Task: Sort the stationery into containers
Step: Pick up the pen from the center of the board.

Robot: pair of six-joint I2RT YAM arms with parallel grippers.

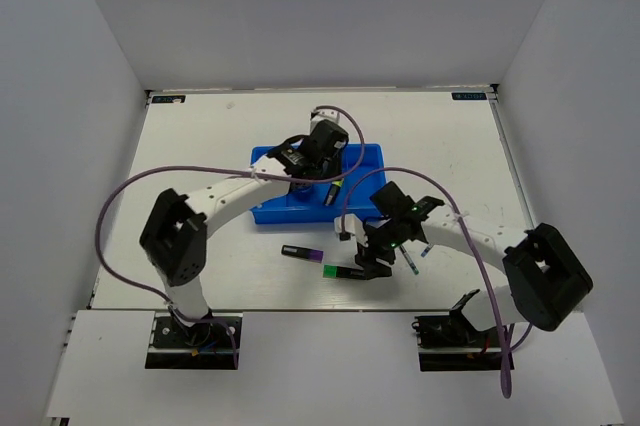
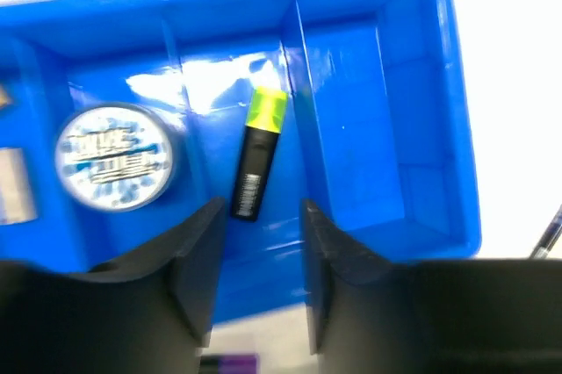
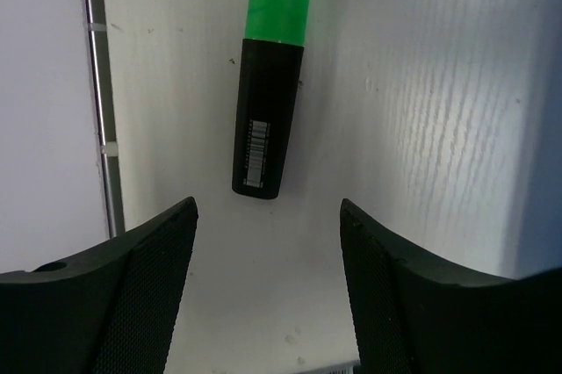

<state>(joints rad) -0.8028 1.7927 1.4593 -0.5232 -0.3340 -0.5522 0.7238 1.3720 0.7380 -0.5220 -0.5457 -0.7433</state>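
Observation:
The blue tray lies mid-table. My left gripper hovers over it, open and empty. In the left wrist view the tray holds a yellow-ended highlighter in its third compartment, the blue-white roll to its left, and a grey-white block at the far left. The right compartment is bare. My right gripper is open and empty, just short of the green-ended highlighter, which lies on the table. A purple-ended highlighter lies in front of the tray.
A thin pen lies on the table just right of my right gripper; its tip shows in the left wrist view. White walls enclose the table on three sides. A metal strip runs along the table edge beside the green highlighter.

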